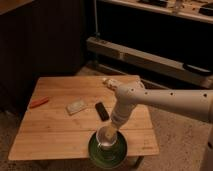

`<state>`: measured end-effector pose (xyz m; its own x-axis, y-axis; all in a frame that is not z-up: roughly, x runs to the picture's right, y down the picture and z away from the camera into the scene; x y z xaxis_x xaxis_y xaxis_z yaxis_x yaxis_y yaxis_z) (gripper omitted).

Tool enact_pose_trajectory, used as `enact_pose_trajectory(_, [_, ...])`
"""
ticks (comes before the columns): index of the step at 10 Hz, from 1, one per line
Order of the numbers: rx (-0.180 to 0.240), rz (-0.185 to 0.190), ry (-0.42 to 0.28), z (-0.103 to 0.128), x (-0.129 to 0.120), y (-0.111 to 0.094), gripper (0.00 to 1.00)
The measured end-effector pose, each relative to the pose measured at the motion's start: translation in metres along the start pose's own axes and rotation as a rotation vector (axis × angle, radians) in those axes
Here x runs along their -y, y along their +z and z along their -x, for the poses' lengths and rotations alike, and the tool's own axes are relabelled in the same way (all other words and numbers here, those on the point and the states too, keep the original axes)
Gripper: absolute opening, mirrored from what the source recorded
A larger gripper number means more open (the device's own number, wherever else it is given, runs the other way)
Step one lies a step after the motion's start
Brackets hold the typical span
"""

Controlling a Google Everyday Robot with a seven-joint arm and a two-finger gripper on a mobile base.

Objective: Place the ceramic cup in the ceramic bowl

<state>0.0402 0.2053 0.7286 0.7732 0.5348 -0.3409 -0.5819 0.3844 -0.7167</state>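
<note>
The tool (109, 133) hangs low over the ceramic bowl (94, 150) at the bench's (50, 120) front edge; the ceramic cup (106, 142) appears to sit inside the bowl; whether the tool grips it I cannot tell; the placing looks nearly complete; next comes a release, if one is needed, and a straight lift.

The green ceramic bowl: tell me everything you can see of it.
The round, dark green ceramic bowl looks glossy, with a wide rim and shallow sides. It stands upright on the light wooden slatted table, at the near edge, right of centre. A pale ceramic cup is inside its hollow or just above it; contact between them cannot be told. The gripper hangs directly over the bowl, at the cup. Nothing else on the table touches it.
</note>
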Motion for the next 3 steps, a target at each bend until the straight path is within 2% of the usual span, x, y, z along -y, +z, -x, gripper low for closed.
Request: enact_pose_trajectory(3, [0.022,-0.013,-0.011,0.000,-0.006,-0.022,0.80])
